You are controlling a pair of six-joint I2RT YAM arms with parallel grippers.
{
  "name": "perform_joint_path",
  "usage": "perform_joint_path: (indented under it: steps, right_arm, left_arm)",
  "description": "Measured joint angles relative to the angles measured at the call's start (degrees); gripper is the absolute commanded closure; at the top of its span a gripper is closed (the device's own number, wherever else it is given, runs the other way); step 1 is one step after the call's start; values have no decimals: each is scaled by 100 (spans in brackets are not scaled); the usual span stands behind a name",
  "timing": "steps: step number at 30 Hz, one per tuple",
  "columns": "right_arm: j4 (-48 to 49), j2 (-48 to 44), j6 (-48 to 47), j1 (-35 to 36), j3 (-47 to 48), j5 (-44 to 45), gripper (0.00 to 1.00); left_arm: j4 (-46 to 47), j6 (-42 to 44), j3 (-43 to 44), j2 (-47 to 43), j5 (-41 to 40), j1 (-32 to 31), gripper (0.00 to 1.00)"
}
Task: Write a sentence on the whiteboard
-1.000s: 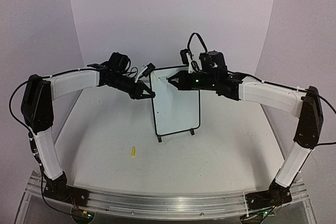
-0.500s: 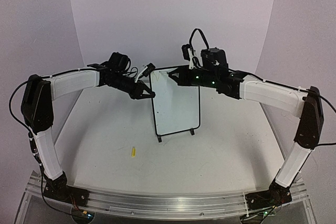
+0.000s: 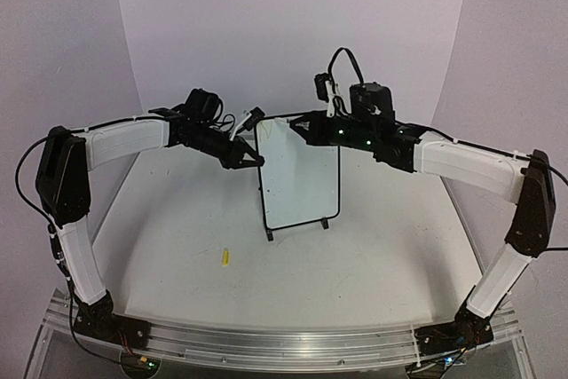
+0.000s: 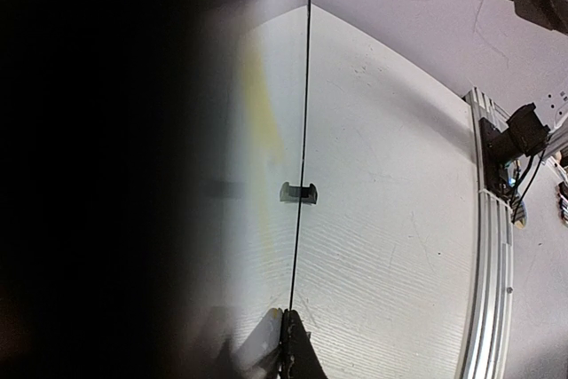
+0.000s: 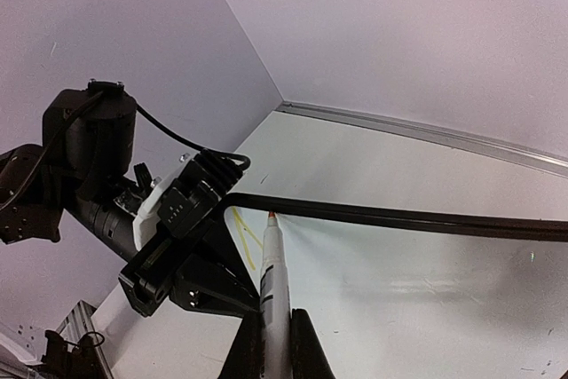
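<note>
1. The whiteboard (image 3: 300, 179) stands upright on its 2 black feet at the centre of the table (image 3: 382, 259), between the 2 arms and facing the near edge.

2. The left gripper (image 3: 251, 161) sits at the board's left edge, in the upper half. Its fingers are clamped on the black frame. In the left wrist view the board appears edge-on as a thin dark line that runs into the gap between the fingertips. The left half of that view is dark and blurred.

3. The right gripper (image 5: 271, 339) reaches in from the right, at the board's top-left corner. Its fingers pinch a slim white marker (image 5: 274, 295) by the barrel. The marker points forward out of the jaws.

4. The marker tip lies just under the top frame, at the white surface. Whether it actually touches the surface cannot be determined.

5. The sentence (image 5: 244, 239) shows only as a few thin yellow strokes just left of the tip, close to the left gripper. No words are legible.

6. A small yellow cap (image 3: 225, 257) lies flat on the table, well apart from the board and toward the left arm.
</note>
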Motion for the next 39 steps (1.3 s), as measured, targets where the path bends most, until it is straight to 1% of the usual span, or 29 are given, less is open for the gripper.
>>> perform_joint_path:
  steps: [5,10,20,39]
  right_arm:
    - [213,-324,13,-17,-403,-89,100]
    - [247,-372,28,-24,-581,-127,100]
    - [255,-363,41,-26,-598,-136,100]
    - [291,-68,98,-25,-521,-110,100]
  left_arm:
    - [6,-1,0,0,-26,-19,100]
    - [4,-2,0,0,-26,-19,100]
    - [4,-2,0,0,-26,-19,100]
    - [4,-2,0,0,-35,-19,100]
